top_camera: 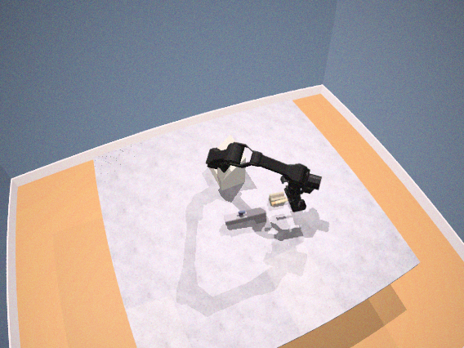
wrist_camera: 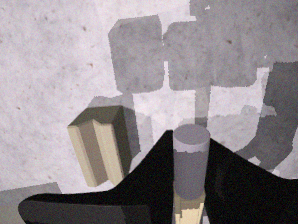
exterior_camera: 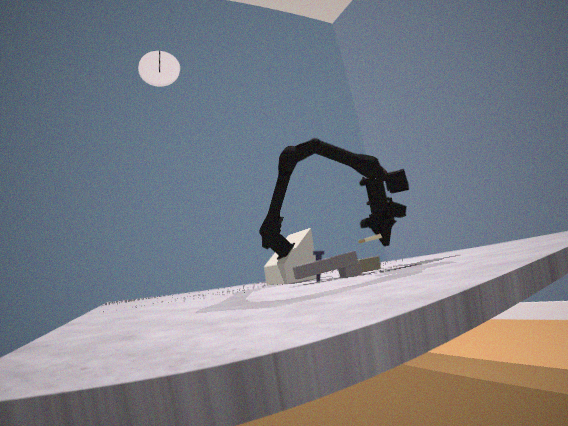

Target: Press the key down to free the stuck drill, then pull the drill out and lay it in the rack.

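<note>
My gripper (top_camera: 298, 207) (exterior_camera: 385, 242) (wrist_camera: 180, 135) points down and is shut on the drill (exterior_camera: 370, 239) (wrist_camera: 191, 167), a grey cylinder with a tan part behind it. The drill is held above the table, out of the grey block. The rack (top_camera: 276, 196) (exterior_camera: 370, 263) (wrist_camera: 92, 145) is a tan grooved piece on the table; in the wrist view it lies left of the held drill. The grey block (top_camera: 245, 220) (exterior_camera: 326, 265) stands beside the rack, with the dark blue key (top_camera: 242, 213) (exterior_camera: 318, 255) standing up through it.
The arm's cream base (top_camera: 232, 178) (exterior_camera: 303, 252) stands on the pale table (top_camera: 163, 245) (exterior_camera: 165, 345) behind the grey block. The arm arches high over from the base. Shadows of the arm fall across the table around the rack.
</note>
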Motion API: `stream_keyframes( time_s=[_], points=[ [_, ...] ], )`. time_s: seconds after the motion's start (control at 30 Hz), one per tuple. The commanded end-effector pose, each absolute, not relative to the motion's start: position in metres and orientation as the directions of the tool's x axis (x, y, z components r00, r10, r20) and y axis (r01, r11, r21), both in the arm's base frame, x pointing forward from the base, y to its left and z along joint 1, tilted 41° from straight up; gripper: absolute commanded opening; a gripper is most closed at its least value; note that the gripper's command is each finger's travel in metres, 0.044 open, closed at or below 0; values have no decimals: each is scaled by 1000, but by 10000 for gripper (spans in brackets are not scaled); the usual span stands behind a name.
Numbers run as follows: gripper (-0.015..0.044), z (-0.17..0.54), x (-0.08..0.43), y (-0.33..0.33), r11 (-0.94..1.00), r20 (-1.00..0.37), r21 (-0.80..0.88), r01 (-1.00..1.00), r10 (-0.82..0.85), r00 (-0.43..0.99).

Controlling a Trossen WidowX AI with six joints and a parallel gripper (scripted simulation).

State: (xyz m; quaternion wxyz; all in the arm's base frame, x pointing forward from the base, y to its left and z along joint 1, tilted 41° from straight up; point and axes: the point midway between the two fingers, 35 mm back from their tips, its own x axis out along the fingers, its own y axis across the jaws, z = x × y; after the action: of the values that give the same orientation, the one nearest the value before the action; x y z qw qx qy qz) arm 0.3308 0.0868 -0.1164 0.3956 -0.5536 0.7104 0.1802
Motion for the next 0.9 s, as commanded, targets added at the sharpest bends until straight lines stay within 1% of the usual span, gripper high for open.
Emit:
stream_keyframes(
  time_s=[0.0, 0.87],
  points=[
    [0, -120, 323, 90, 326, -763, -179, -928, -642, -78],
    [0, -135, 288, 108, 326, -764, -176, -929, -640, -80]
  ],
)
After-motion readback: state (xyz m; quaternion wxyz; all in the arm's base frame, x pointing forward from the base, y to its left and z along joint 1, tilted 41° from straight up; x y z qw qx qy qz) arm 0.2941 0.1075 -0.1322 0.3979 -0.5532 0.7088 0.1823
